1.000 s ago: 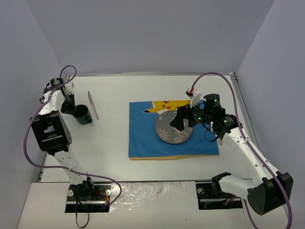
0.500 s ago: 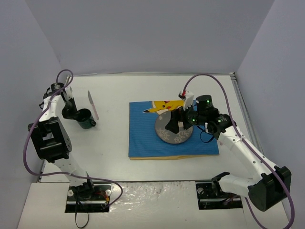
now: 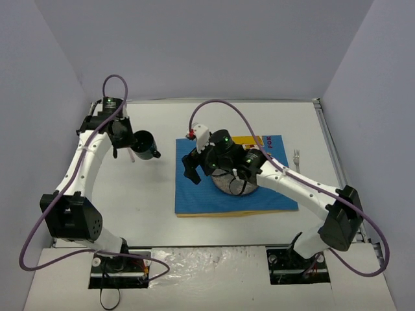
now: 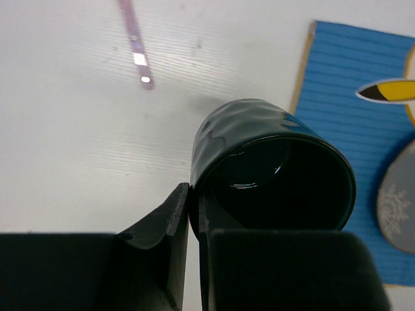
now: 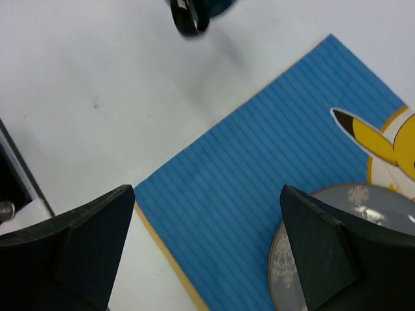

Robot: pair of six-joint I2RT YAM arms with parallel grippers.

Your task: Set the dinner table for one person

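The white dinner table [image 3: 155, 207] carries a blue cartoon-print placemat [image 3: 194, 194] with a grey snowflake plate [image 3: 225, 184] on it, partly under my right arm. My left gripper [image 3: 134, 142] is shut on the rim of a dark green mug [image 3: 147, 145], just left of the mat. In the left wrist view the fingers [image 4: 193, 207] pinch the mug's wall [image 4: 272, 162]. My right gripper [image 3: 191, 167] is open and empty over the mat's left part [image 5: 207, 246]. A fork [image 3: 296, 157] lies right of the mat.
A pink knife [image 4: 136, 48] lies on the table left of the mug, mostly hidden under the left arm in the top view. The placemat [image 5: 240, 181] and plate [image 5: 379, 210] show between the right fingers. Metal rails edge the table at right [image 3: 331, 149].
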